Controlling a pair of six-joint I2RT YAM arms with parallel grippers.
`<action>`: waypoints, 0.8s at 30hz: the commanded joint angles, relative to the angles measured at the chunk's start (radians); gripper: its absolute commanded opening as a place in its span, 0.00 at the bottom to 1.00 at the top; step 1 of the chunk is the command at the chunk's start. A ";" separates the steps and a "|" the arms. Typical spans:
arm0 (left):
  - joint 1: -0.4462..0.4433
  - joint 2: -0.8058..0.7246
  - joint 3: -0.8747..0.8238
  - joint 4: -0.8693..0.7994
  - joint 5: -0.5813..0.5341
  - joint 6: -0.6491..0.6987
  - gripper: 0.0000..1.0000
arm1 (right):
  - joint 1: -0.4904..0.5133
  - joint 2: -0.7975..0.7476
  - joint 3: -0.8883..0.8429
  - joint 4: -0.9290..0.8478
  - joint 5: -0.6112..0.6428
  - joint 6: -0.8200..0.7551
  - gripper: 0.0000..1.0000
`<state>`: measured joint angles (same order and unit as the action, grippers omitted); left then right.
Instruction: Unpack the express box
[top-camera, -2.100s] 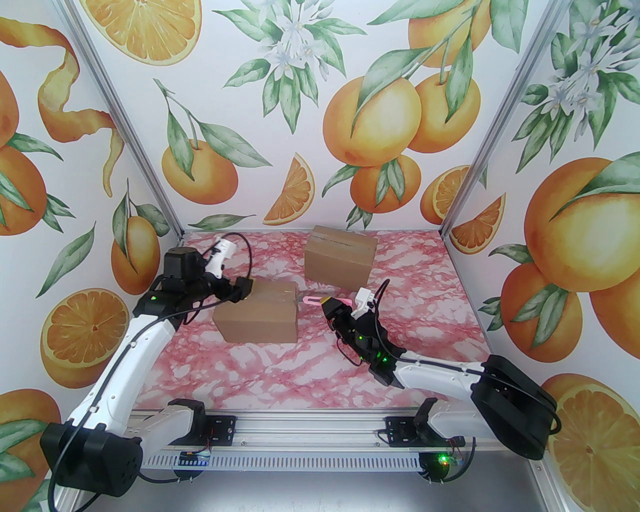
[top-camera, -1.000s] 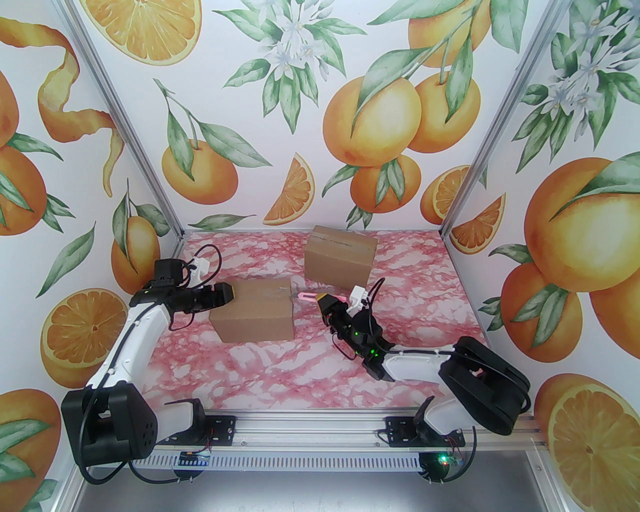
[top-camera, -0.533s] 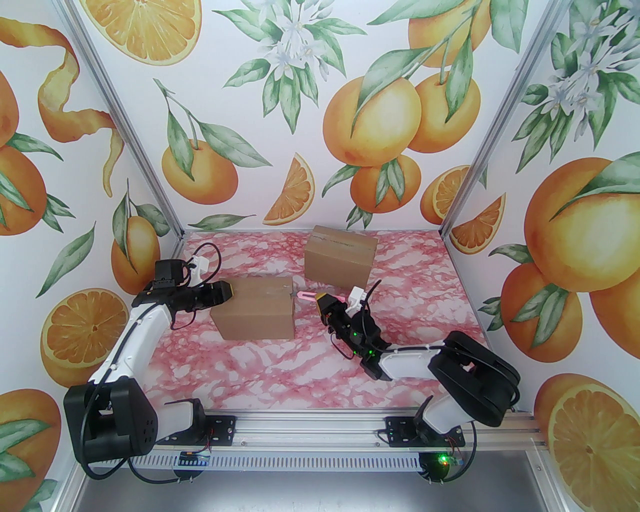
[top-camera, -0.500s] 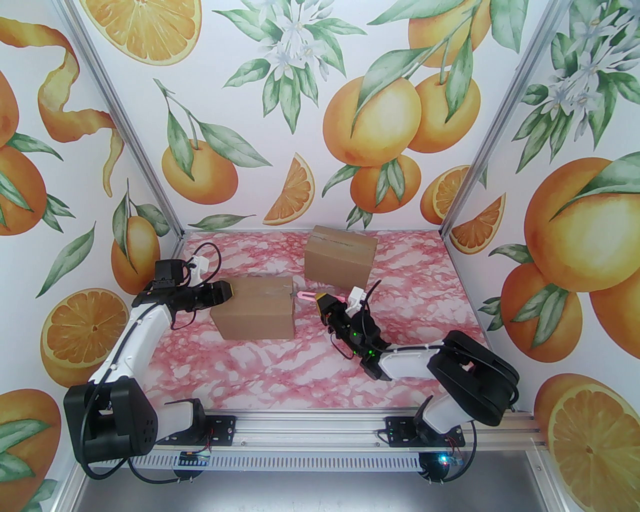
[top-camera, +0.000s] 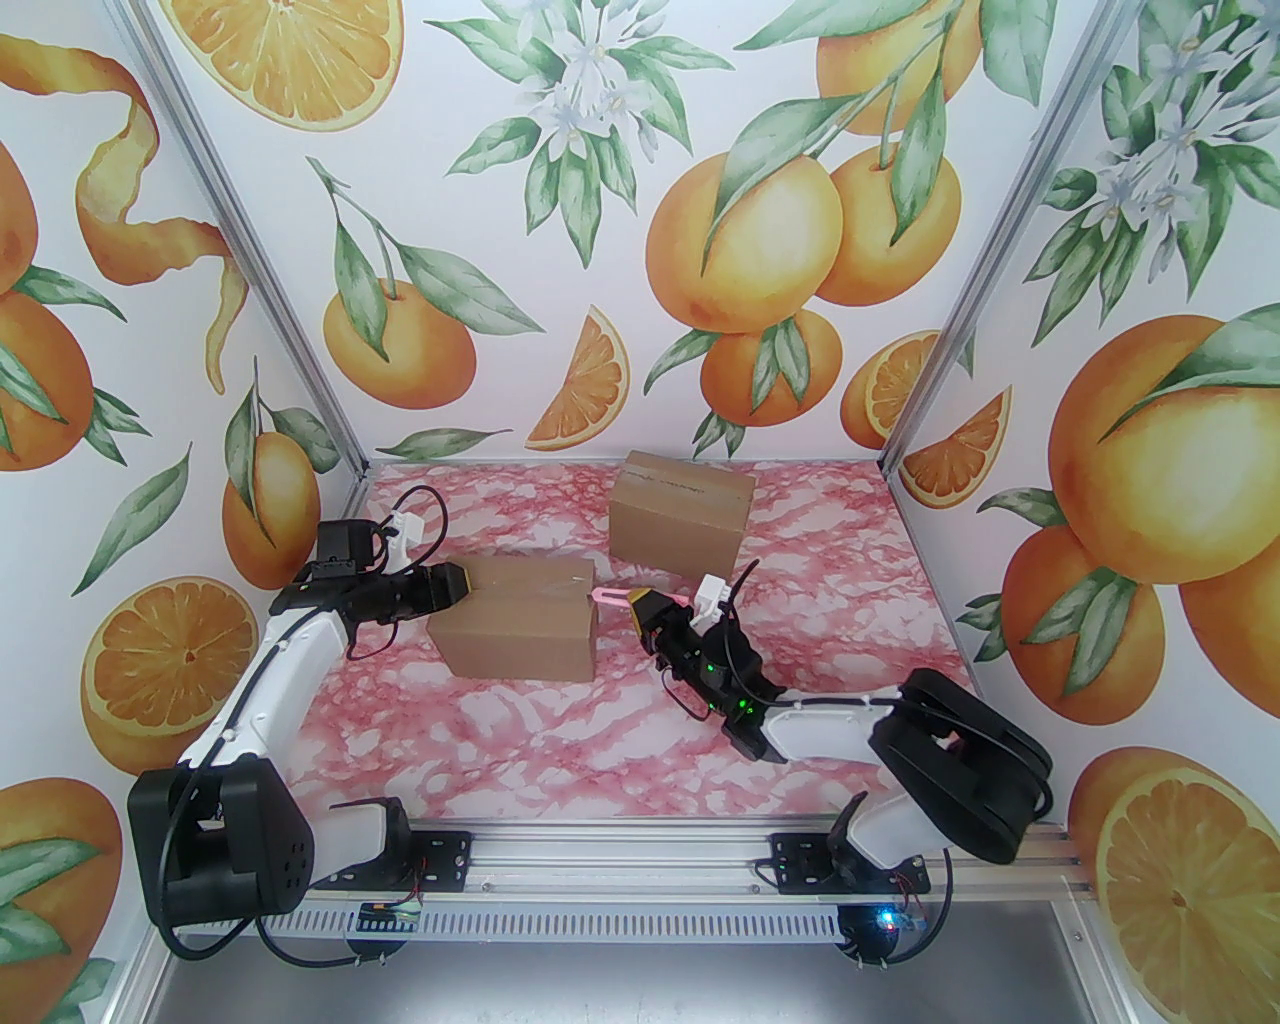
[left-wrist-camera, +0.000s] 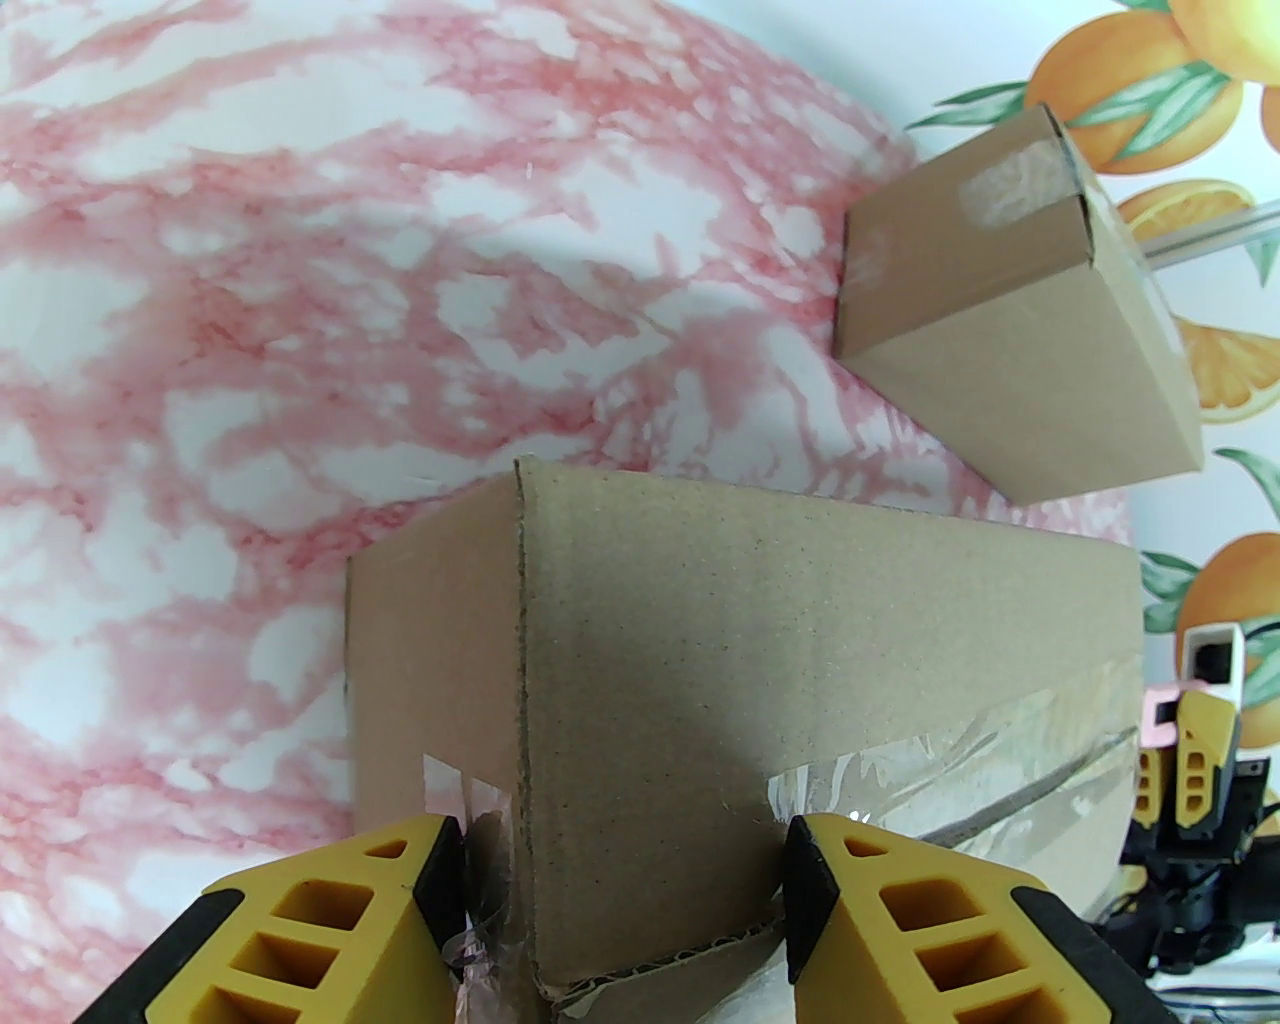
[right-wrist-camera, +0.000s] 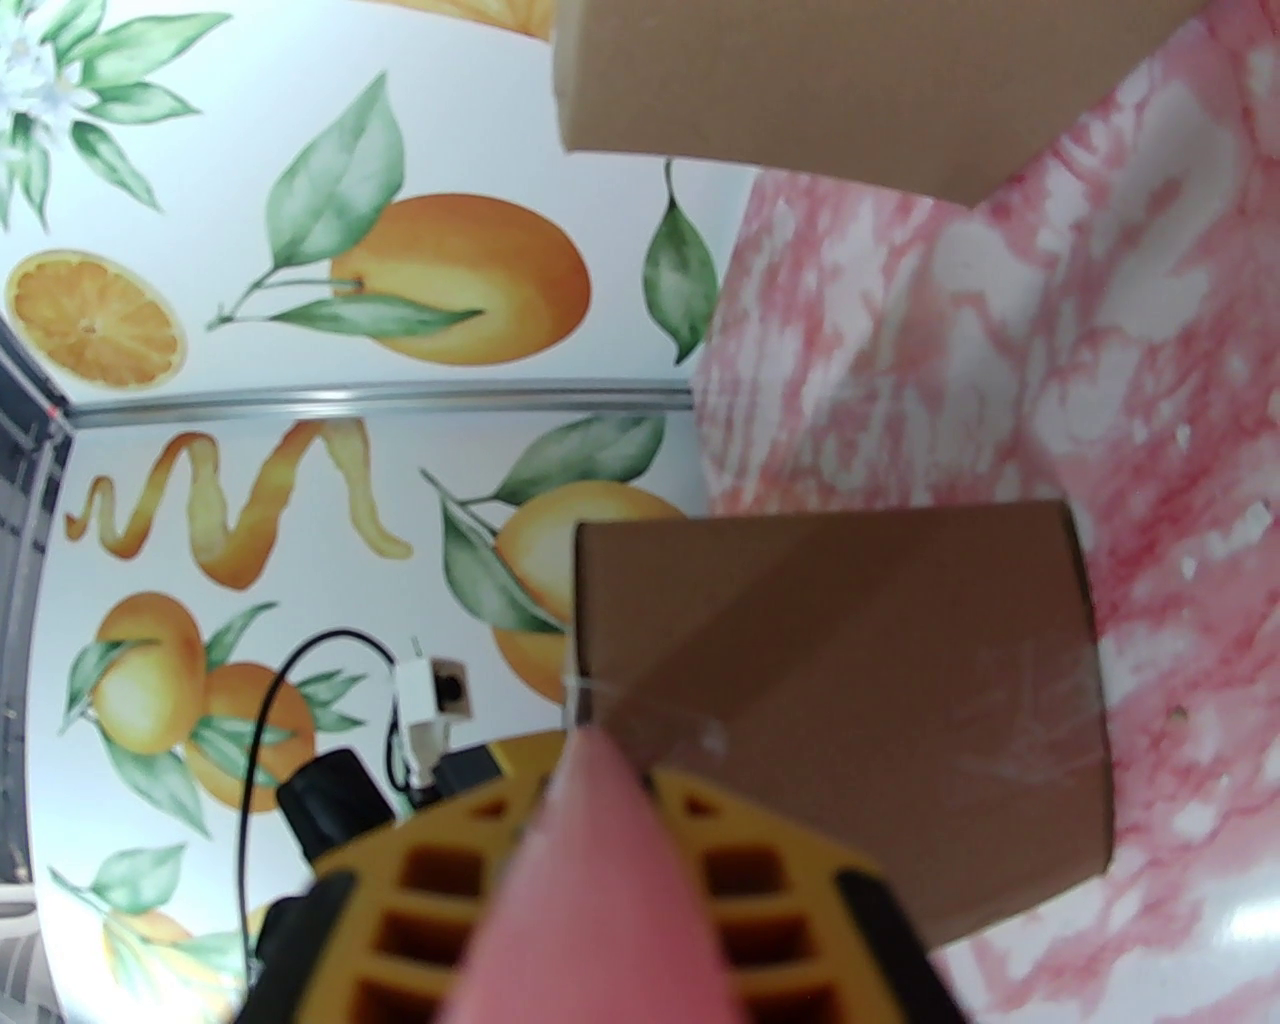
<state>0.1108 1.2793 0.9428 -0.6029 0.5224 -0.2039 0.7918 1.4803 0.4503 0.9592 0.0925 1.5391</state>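
One box (top-camera: 520, 625) lies between the left tool (top-camera: 463, 584) and right tool's (top-camera: 647, 602) cutter (top-camera: 611, 596).

I count two cardboard boxes on my desk (top-camera: 600, 740), near box (top-camera: 515, 630) and far box (top-camera: 680, 520), one pink cutter (top-camera: 610, 596), and my two tools, left tool (top-camera: 455, 585) and right tool (top-camera: 645, 603).
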 joint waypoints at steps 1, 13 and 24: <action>-0.008 0.003 -0.030 -0.049 -0.030 -0.013 0.52 | -0.019 -0.078 -0.019 -0.085 -0.063 -0.026 0.00; -0.033 -0.035 0.100 -0.149 -0.087 0.207 0.84 | -0.060 -0.108 0.015 -0.176 -0.092 -0.097 0.00; -0.165 -0.164 0.162 -0.137 -0.285 0.596 1.00 | -0.060 -0.051 0.041 -0.107 -0.104 -0.089 0.00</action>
<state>-0.0418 1.1728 1.0760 -0.7555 0.2928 0.2390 0.7368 1.4097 0.4686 0.8272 0.0151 1.4689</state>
